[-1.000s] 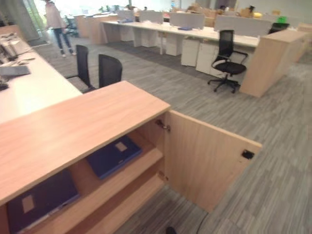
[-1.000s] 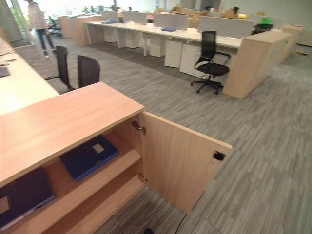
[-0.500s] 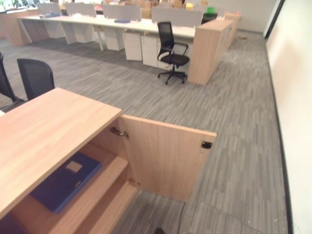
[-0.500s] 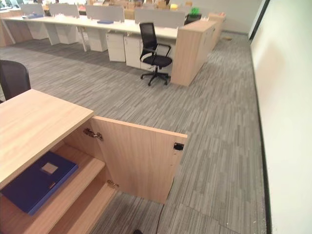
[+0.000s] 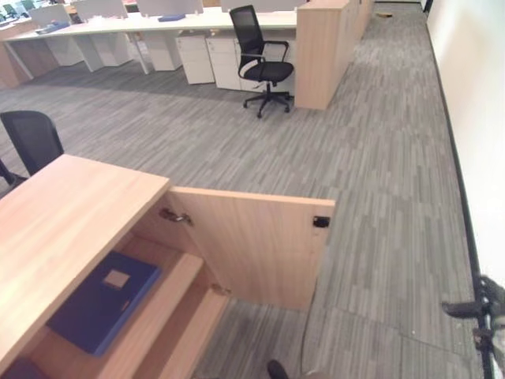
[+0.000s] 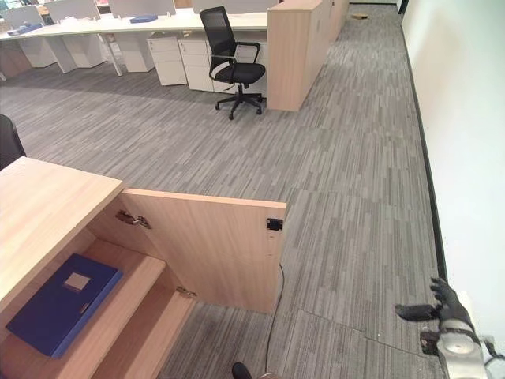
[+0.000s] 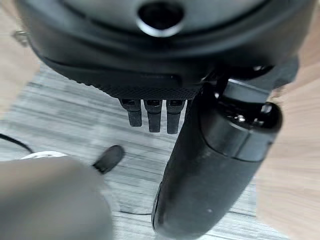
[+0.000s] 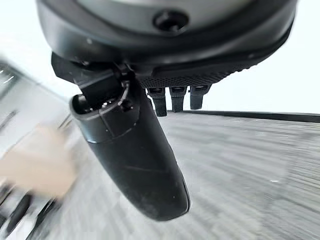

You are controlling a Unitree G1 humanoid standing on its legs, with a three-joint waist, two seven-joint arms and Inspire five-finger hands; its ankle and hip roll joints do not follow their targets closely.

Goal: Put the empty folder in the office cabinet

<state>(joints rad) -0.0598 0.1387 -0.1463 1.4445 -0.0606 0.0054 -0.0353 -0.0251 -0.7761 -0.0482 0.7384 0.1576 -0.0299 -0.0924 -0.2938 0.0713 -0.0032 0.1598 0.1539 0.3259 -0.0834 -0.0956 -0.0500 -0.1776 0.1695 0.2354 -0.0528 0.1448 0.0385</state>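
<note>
A blue folder (image 5: 102,300) lies flat on the upper shelf inside the wooden office cabinet (image 5: 63,221). The cabinet door (image 5: 252,245) stands wide open towards the carpet. My right hand (image 6: 442,304) hangs low at the far right over the floor, well away from the cabinet, with its thumb sticking out and nothing in it. Its wrist view shows the thumb (image 8: 130,150) and straight fingers (image 8: 175,97) over carpet. My left hand (image 7: 210,165) is open and holds nothing, with grey carpet and the cabinet's wood past its fingers (image 7: 152,115).
Grey carpet (image 5: 371,158) stretches ahead and to the right, up to a white wall (image 6: 465,118). A black office chair (image 5: 260,59) stands by a tall wooden unit (image 5: 323,47) and white desks (image 5: 118,35) at the back. Another black chair (image 5: 31,138) is left of the cabinet.
The whole picture has swung to the right, so the camera moved. My right hand now shows at the lower right. The folder lies as before on its shelf.
</note>
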